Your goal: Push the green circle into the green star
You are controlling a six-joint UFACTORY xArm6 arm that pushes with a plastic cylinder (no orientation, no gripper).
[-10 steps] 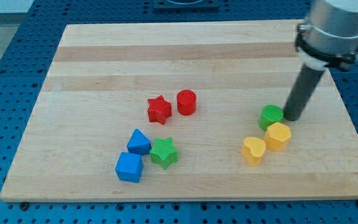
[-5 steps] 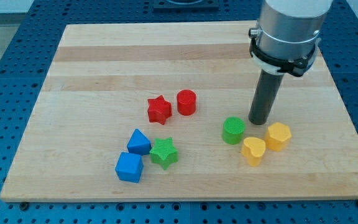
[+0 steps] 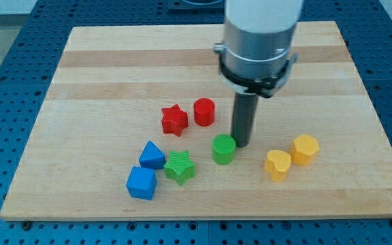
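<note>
The green circle [image 3: 223,149] sits on the wooden board [image 3: 114,75] just right of the view's centre. The green star [image 3: 180,167] lies to its lower left, a small gap apart. My tip [image 3: 241,143] touches the green circle's upper right side. The dark rod rises from there to the grey arm body at the view's top.
A red star [image 3: 174,120] and a red cylinder [image 3: 204,111] lie above the green star. A blue triangular block [image 3: 152,156] and a blue cube [image 3: 141,183] sit left of the green star. A yellow heart [image 3: 277,165] and a yellow hexagon [image 3: 304,149] lie to the right.
My tip moved left and pushed the green circle leftward, away from the yellow blocks and toward the green star. The other blocks stayed put.
</note>
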